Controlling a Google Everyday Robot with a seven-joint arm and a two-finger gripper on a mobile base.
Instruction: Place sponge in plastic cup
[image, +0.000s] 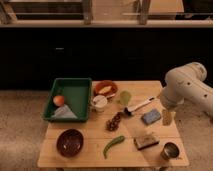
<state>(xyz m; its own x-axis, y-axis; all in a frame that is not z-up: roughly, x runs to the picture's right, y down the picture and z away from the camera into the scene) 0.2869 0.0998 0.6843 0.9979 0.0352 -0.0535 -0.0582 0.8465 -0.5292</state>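
Note:
The blue-grey sponge (151, 116) lies flat on the right part of the wooden table (90, 152). The pale yellow-green plastic cup (124, 97) stands upright near the table's back middle, to the upper left of the sponge. My gripper (166, 117) hangs from the white arm (185, 87) on the right. It sits just right of the sponge, high over the table. Nothing shows in it.
A white-handled utensil (140, 106) lies between cup and sponge. A brown block with a dark top (146, 141) and a metal cup (170, 150) sit front right. A green tray (80, 90), orange bowl (105, 89), white mug (99, 103), grapes (114, 121), green pepper (114, 145) and dark bowl (70, 142) lie left.

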